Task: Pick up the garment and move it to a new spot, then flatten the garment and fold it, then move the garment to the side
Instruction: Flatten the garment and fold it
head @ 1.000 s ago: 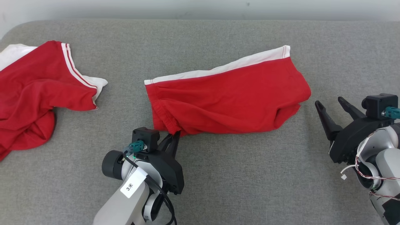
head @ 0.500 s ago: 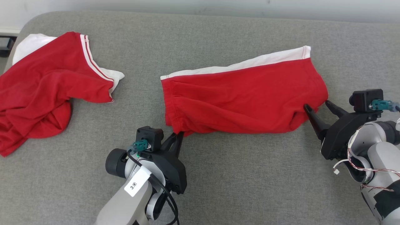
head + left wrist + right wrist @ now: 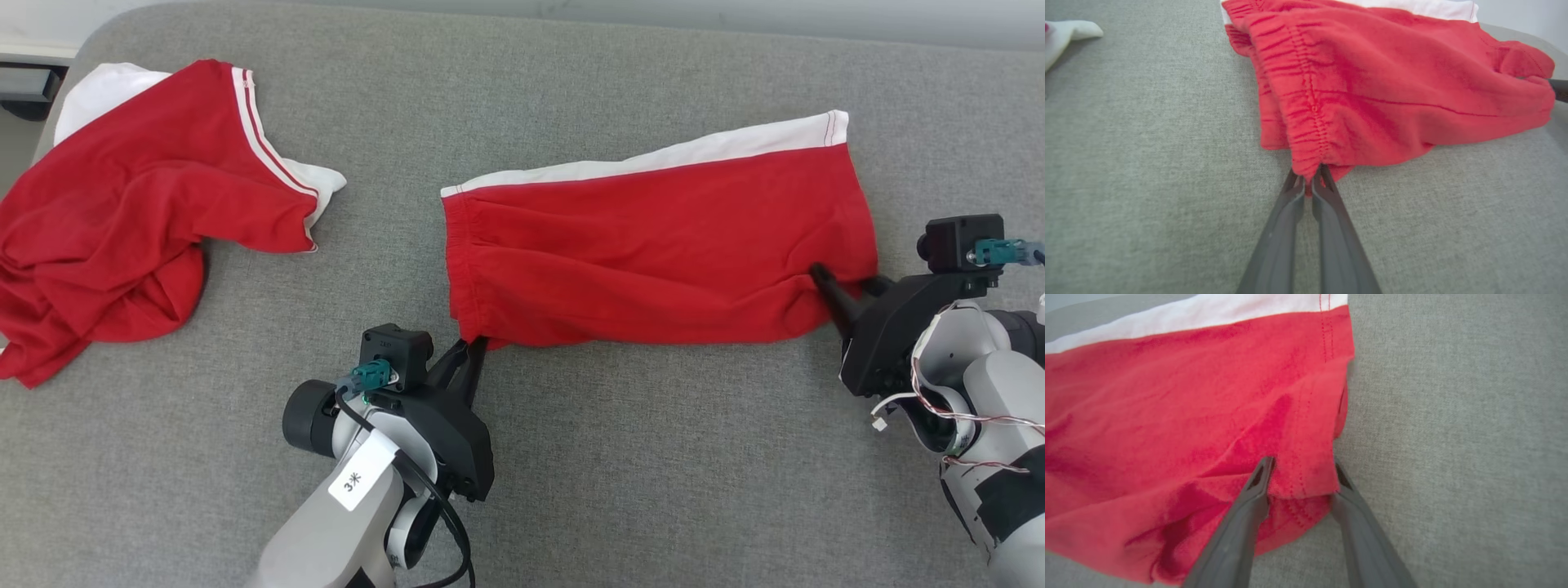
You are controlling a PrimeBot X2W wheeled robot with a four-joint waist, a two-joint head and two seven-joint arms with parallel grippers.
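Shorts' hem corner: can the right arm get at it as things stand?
Probably yes. The right gripper stands open with a finger on either side of the hem corner of the shorts; nothing lies between.

Home-like room — grey upholstered surface (image 3: 620, 490), pale wall (image 3: 735, 10).

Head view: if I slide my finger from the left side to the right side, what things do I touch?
crumpled red garment → left tool, pinching the shorts' corner → red shorts → right tool, at the shorts' other end
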